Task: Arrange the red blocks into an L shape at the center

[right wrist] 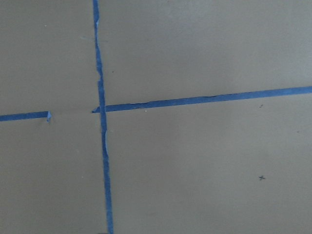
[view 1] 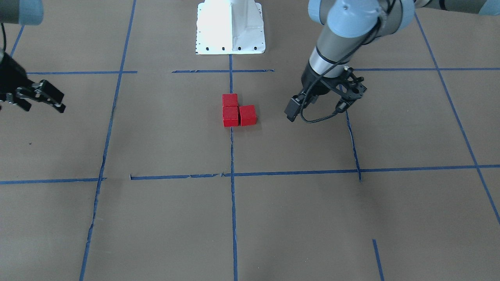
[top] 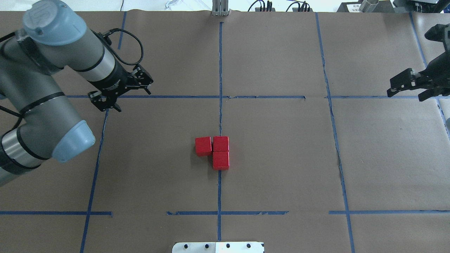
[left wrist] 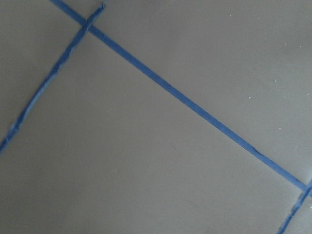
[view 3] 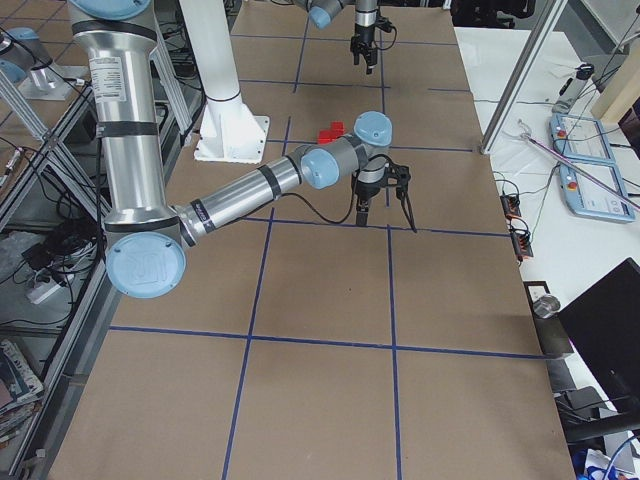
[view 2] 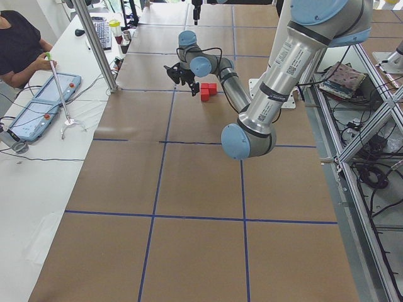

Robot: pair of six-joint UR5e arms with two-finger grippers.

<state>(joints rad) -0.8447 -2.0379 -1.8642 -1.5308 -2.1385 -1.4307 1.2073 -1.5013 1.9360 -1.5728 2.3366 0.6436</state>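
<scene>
Three red blocks [top: 220, 143] [top: 203, 146] [top: 220, 160] touch one another in an L on the brown paper at the center [top: 267, 147], on the vertical blue tape line [top: 220, 116]. They also show in the front view [view 1: 230, 116]. My left gripper [top: 123, 93] is open and empty, hanging over the tape crossing well to the left of the blocks; it shows in the front view [view 1: 318, 104] too. My right gripper [top: 409, 88] is open and empty, far to the right near the table edge, and at the left edge of the front view [view 1: 39, 99]. Both wrist views show only paper and tape.
The white robot base [view 1: 230, 27] stands behind the blocks. Blue tape lines [top: 267, 97] split the paper into a grid. A seated operator [view 2: 19, 44], tablets and a metal post [view 2: 94, 44] are at the side table beyond the far edge.
</scene>
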